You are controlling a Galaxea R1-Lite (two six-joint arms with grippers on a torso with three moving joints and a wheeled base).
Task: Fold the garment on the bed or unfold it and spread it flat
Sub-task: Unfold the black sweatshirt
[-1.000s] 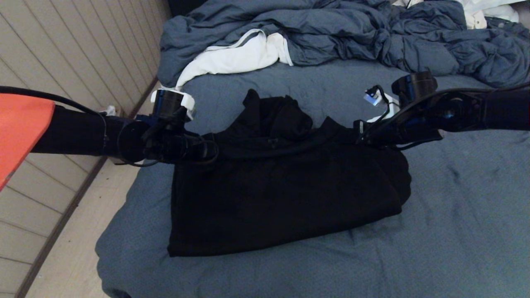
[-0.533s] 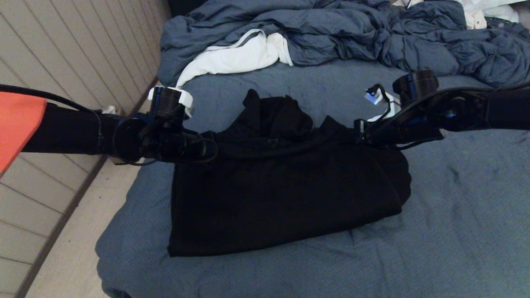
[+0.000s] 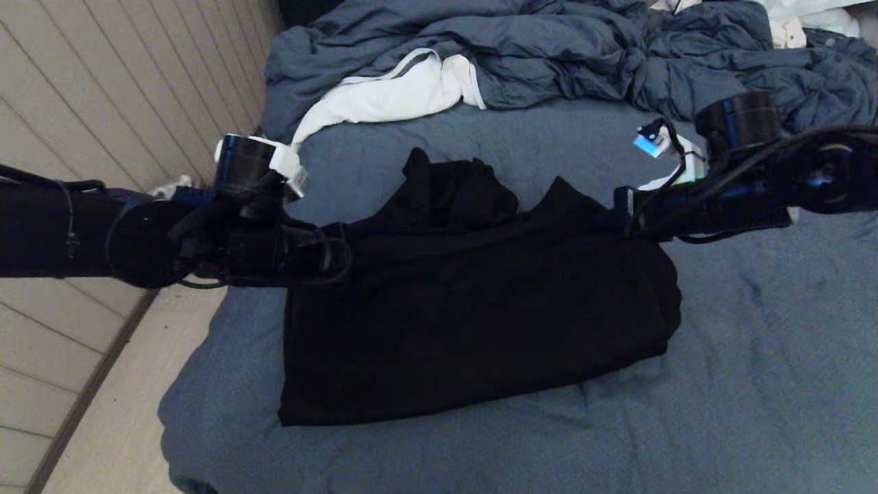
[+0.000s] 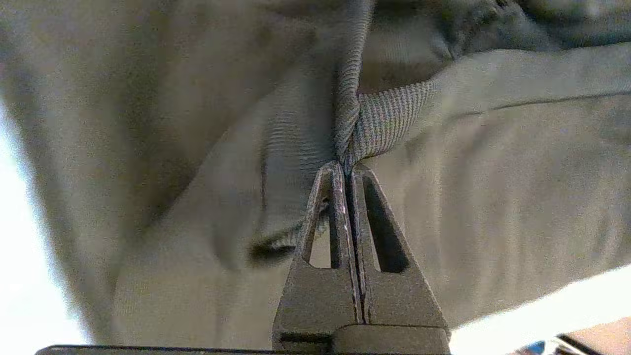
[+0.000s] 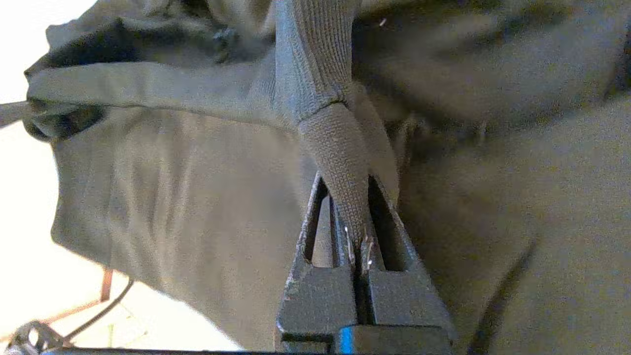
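The black garment (image 3: 473,322) lies folded over on the slate-blue bed (image 3: 754,384), its hood bunched at the far side. My left gripper (image 3: 343,247) is shut on the ribbed edge at the garment's left upper corner; the left wrist view shows the garment (image 4: 517,187) with that rib pinched at the left gripper (image 4: 347,170). My right gripper (image 3: 621,213) is shut on ribbed fabric at the right upper corner; in the right wrist view the garment (image 5: 172,197) has a ribbed band clamped in the right gripper (image 5: 352,197). Both held corners are lifted off the sheet.
A crumpled blue-grey duvet (image 3: 583,62) fills the far end of the bed. A white cloth with a grey stripe (image 3: 391,92) lies beside it at the far left. The bed's left edge (image 3: 199,357) drops to a pale floor by a panelled wall.
Both arms have moved outward and slightly up, the left one more so. The garment's held top edge is now stretched wider and raised between them.
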